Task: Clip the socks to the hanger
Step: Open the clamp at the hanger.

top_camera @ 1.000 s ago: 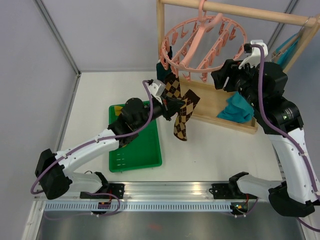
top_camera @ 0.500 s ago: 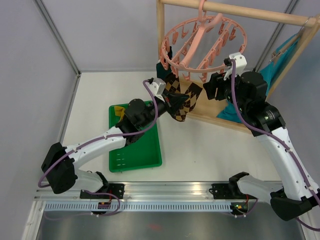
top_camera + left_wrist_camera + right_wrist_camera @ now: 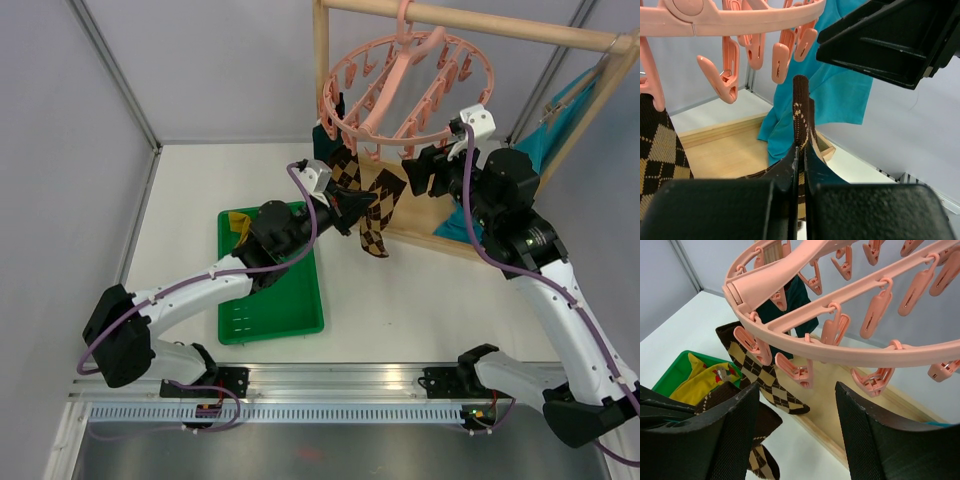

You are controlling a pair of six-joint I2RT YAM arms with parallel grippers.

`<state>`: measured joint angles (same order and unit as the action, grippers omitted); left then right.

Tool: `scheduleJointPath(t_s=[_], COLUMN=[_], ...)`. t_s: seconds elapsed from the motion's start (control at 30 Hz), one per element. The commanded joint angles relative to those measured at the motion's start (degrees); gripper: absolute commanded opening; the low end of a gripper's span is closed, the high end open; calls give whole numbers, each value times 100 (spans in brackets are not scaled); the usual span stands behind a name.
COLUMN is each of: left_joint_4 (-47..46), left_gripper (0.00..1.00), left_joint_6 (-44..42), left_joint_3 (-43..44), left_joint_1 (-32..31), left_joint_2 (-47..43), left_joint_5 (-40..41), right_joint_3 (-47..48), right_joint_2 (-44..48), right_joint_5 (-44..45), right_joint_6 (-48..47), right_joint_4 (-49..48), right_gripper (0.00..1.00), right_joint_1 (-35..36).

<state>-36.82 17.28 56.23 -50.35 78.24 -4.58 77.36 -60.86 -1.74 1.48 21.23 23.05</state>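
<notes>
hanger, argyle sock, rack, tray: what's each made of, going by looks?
Hanger: looks like moulded plastic, pink, smooth with a slight sheen.
Argyle sock: knit fabric, matte; stitch texture shows along its edge.
Rack: pale wood, matte, probably unpainted; faint grain.
Tray: likely plastic, uniform green with a slight gloss.

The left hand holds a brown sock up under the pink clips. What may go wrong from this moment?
The left hand pinches only a thin edge of the brown sock, so it may slip out when pushed into a clip.
The open right hand is close under the hanger; a bump could swing the ring and move the clips away, or shake the hung sock.
</notes>
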Motion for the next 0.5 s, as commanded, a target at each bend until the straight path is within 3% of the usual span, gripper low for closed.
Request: scheduleJointPath(t_s=[0.0,0.47], left_joint_4=[-352,-308], left_gripper=[2,2], left_joint_6=[-23,-49], left_joint_3=[-33,-6], left_joint_1=[-19,-28], left_joint_2=[-37,-45], left_joint_5=[54,62], right_joint_3=[-28,-2], right_joint_2=[-48,-295], right_joint_5=[-125,51], right_joint_6=[-104,-297], right_joint_4=[-392,-533], right_gripper=[69,68], right_joint_1=[33,191])
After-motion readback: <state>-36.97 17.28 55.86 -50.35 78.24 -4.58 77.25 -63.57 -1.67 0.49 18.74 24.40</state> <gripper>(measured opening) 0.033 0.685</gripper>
